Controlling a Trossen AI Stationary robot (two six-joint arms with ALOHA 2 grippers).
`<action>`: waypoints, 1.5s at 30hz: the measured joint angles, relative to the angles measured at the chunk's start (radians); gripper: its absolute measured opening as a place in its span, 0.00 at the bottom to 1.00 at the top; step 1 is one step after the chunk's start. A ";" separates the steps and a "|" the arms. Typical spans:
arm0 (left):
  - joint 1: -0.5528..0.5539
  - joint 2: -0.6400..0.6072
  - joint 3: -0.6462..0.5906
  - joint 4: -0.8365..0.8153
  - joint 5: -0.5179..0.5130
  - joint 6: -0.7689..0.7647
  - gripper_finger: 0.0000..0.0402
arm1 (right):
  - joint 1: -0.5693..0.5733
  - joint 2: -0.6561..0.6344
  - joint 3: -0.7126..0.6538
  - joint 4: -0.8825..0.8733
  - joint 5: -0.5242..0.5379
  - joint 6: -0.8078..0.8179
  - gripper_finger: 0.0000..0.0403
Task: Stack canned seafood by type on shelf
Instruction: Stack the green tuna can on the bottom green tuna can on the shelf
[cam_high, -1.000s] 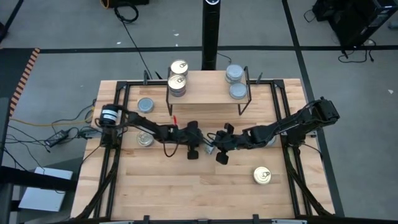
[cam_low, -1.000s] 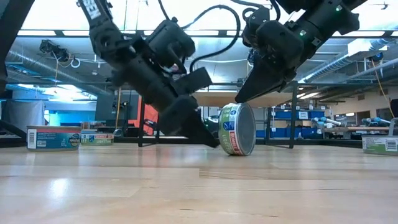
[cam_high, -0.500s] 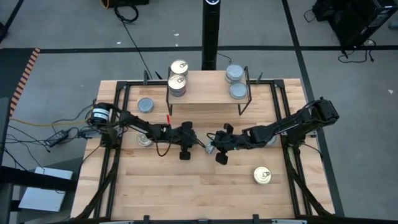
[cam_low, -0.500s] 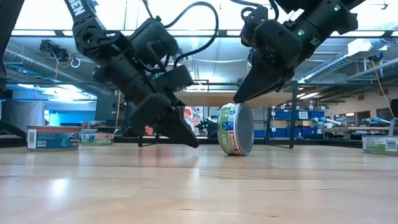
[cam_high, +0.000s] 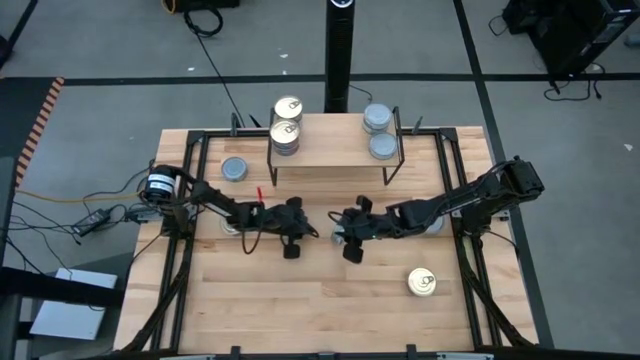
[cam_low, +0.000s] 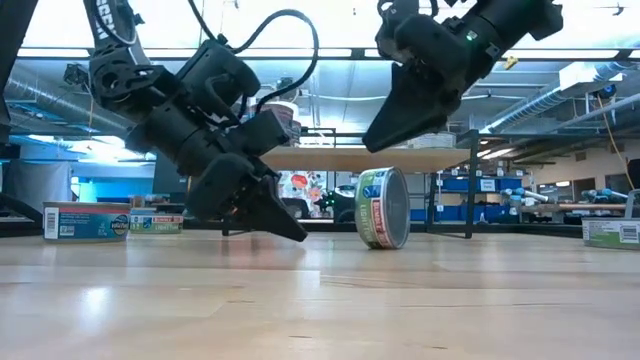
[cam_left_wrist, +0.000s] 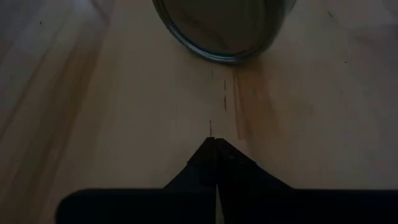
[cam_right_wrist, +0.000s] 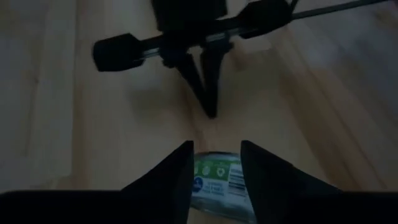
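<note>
Left gripper (cam_low: 285, 228), fingers pinched together and empty, backs off toward nine o'clock while the right gripper (cam_right_wrist: 214, 165) parts its fingers above the upended tin (cam_low: 383, 208) at table centre, so it looks ready to grab.

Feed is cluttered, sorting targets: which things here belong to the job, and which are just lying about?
Job: tin on edge; flat tins; stacked tins; shelf; left gripper; right gripper.

Lying about: cables; black post.
</note>
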 joint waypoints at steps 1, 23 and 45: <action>0.000 0.000 -0.008 0.018 0.000 -0.002 0.01 | 0.000 0.000 0.010 -0.015 0.004 0.000 0.37; -0.025 0.000 -0.138 0.288 0.000 -0.001 0.01 | -0.052 -0.003 0.158 -0.340 -0.005 -0.184 0.49; -0.025 0.000 -0.138 0.293 0.000 0.022 0.01 | -0.057 0.051 0.319 -0.536 -0.111 -0.221 0.76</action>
